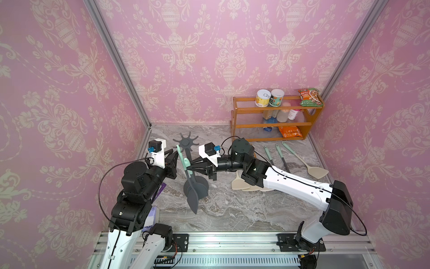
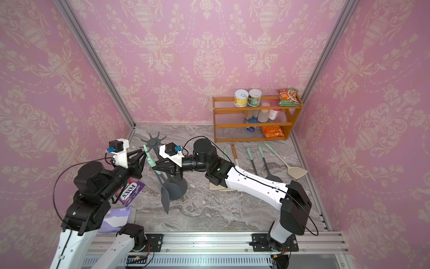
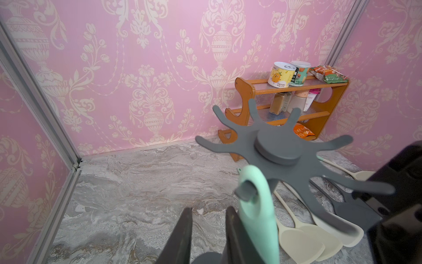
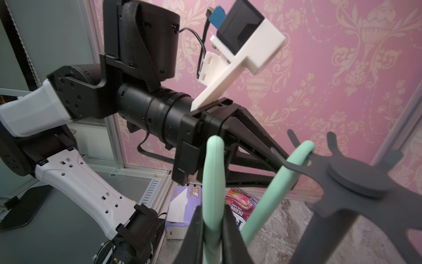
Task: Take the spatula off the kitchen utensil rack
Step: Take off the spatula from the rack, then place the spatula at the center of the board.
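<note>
Grip made on the spatula [image 4: 213, 171]
The right gripper [image 1: 189, 168] clenches its mint handle at the kitchen utensil rack's [image 1: 186, 142] 6 o'clock; left gripper [image 3: 209, 212] sits parted, empty, at 9. Next, I reckon: carry it clear.

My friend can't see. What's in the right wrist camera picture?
The right gripper has its jaws shut on a mint-green handle. A second mint-green handle hangs from a hook of the dark grey rack, with the left arm behind.
</note>
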Motion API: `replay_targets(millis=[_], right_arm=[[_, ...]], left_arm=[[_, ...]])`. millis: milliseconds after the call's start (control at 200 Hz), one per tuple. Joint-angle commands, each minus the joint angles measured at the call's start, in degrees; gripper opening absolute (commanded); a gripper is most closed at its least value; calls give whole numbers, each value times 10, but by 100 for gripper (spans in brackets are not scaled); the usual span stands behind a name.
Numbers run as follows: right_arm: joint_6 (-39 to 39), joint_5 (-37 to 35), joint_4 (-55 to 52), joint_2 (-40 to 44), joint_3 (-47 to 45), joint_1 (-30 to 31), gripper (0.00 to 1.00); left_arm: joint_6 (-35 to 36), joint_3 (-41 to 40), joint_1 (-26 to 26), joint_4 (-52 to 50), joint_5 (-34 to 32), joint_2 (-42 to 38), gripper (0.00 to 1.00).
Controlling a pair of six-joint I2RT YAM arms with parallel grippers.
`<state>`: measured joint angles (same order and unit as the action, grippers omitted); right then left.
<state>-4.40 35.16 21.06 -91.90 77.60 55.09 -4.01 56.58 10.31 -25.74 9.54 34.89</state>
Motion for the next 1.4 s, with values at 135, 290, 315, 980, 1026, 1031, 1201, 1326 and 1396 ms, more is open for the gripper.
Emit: replay_targets(millis=[135, 290, 315, 980, 1026, 1031, 1201, 1326, 1396], right_arm=[[15, -99, 43, 46, -76, -37, 0], [75, -57, 45, 67, -98, -75, 0], [86, -50, 44, 69, -98, -82, 0], [322, 172, -233, -216, 202, -270, 0], [309, 169, -264, -234, 225, -271, 0], [308, 168, -268, -235, 227, -271, 0], [343, 193, -249, -287, 248, -283, 0], [336, 188, -229, -313, 249, -285, 0], [357, 195, -203, -333, 258, -289, 0]], left_arm=[[-6, -3, -2, -1, -36, -4, 42], [-6, -7, -2, 2, -35, 1, 44], [-6, -7, -2, 3, -36, 2, 45], [-5, -15, -2, 1, -44, -14, 45], [-3, -14, -2, -1, -45, -15, 45], [-3, -14, -2, -1, -45, -14, 45], [0, -14, -2, -4, -48, -17, 44], [-3, -16, -2, -1, -42, -16, 44], [-3, -16, -2, -2, -42, -15, 43]])
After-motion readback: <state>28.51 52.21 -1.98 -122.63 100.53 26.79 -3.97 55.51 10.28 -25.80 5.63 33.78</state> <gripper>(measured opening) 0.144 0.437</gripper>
